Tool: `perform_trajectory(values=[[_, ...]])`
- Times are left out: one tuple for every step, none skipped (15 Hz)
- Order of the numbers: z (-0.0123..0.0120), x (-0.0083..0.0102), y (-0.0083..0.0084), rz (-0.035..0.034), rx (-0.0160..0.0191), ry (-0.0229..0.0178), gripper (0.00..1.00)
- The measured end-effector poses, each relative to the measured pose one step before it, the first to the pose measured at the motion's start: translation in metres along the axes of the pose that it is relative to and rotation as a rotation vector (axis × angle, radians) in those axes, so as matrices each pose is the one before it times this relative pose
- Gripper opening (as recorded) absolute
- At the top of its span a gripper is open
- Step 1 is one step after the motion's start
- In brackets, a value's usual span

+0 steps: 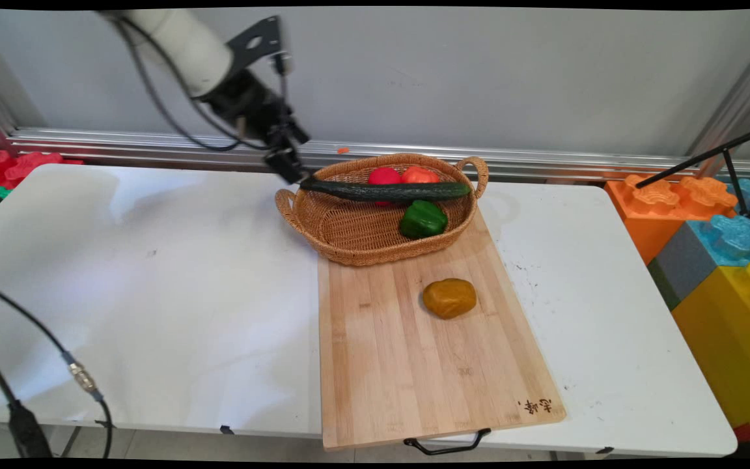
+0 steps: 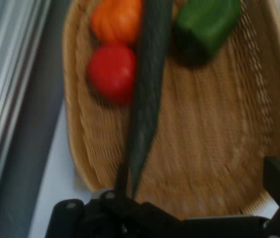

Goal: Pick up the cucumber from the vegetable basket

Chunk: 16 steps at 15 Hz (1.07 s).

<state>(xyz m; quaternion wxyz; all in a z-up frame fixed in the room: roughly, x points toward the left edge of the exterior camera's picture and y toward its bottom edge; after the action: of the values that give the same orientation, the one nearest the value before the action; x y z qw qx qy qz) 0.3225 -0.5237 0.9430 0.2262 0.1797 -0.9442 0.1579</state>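
Holding: nothing that you can see clamped. The claw (image 1: pixel 293 174) (image 2: pixel 199 188) has its two fingers set wide apart, and the left end of the cucumber (image 1: pixel 388 191) (image 2: pixel 147 89) lies right against one finger, with the other finger well clear of it.
Cucumber: it stretches left to right across the basket (image 1: pixel 362 246) (image 2: pixel 219 163), above the basket floor, its right end at the far right rim by the handle. You cannot tell whether it rests on the rims.
In the basket: a red tomato (image 1: pixel 384 175) (image 2: pixel 111 72) and an orange one (image 1: pixel 419 174) (image 2: pixel 116 20) at the far side, half hidden behind the cucumber, and a green pepper (image 1: pixel 423 219) (image 2: pixel 207 25) nearer, towards the right.
Outside the basket: a yellow-brown potato (image 1: pixel 449 298) lies alone on the wooden board (image 1: pixel 381 365), near the basket but apart from it.
Board and basket: the basket's near edge sits on the board's far end, and the board lies on the white table (image 1: pixel 153 273).
Writing: you see a dark burnt-in mark (image 1: pixel 534 406) at the board's near right corner. It looks like two characters, too small to read. A fainter stamp sits further in, also unreadable.
Right of the table: big orange, blue and yellow blocks (image 1: pixel 720 260), well away from the claw.
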Motion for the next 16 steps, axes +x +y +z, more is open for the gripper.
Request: perform_trajectory(values=[[0.01041, 0.01135, -0.00323, 0.02396, 0.01562, 0.01168, 1.0], [0.00959, 0.00808, -0.00285, 0.01994, 0.01265, 0.00616, 1.0], [0.01179, 0.00754, -0.00327, 0.02248, 0.01344, 0.00223, 1.0], [0.00873, 0.00322, -0.00207, 0.01594, 0.00603, -0.00351, 1.0], [0.00909, 0.0023, -0.0016, 0.01503, 0.00303, -0.00631, 1.0], [0.01015, 0.00129, -0.00143, 0.01636, 0.00145, -0.01021, 1.0], [0.00691, 0.00021, -0.00059, 0.01011, -0.00027, -0.00874, 1.0], [0.00957, 0.00003, -0.00068, 0.01474, -0.0004, -0.01181, 1.0], [0.01028, -0.00012, -0.0004, 0.01606, -0.00083, -0.01301, 1.0], [0.00955, -0.0003, -0.00018, 0.01364, -0.00046, -0.01237, 1.0], [0.00888, -0.00093, 0.00008, 0.01008, -0.00036, -0.01131, 1.0], [0.00694, -0.00102, 0.00019, 0.00704, 0.00041, -0.00899, 1.0], [0.00769, -0.00123, 0.00013, 0.00608, 0.00124, -0.00967, 1.0], [0.00607, -0.0011, -0.00023, 0.00432, 0.00437, -0.00709, 1.0], [0.00629, -0.00142, -0.00033, 0.00408, 0.00553, -0.00821, 1.0], [0.00569, -0.00181, -0.00021, 0.00284, 0.00467, -0.00927, 1.0]])
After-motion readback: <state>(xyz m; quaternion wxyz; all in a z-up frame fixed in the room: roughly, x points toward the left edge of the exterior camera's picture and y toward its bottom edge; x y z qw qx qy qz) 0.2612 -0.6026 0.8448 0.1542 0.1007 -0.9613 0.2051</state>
